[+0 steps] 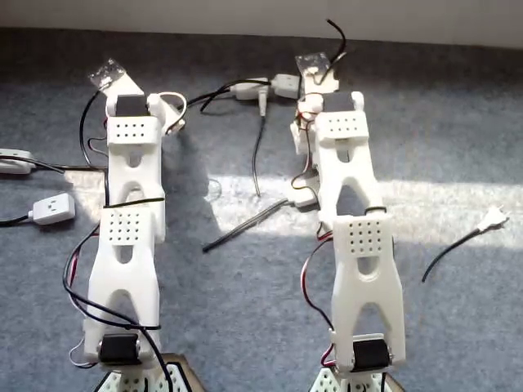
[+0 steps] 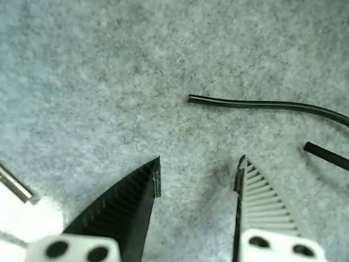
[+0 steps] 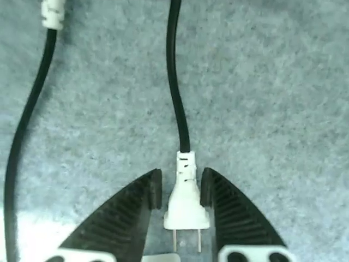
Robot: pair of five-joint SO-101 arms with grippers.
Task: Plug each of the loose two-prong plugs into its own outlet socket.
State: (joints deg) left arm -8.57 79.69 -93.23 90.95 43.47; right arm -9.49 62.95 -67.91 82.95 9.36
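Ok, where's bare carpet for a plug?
Bare carpet between the two arms, nearer than the black cable; also outside the right arm, below the loose plug. Crowded: the far outlet with its cables, and two outlets at the left edge.

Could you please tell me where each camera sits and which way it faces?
High view: fixed above, behind the bases, looking down on the grey carpet; one arm beside the other arm.
Left wrist view: on the wrist, looking past the open left end effector at a black cable.
Right wrist view: looking past the right end effector at a white plug between its fingers.
Shared: all three show the carpet and black cables.
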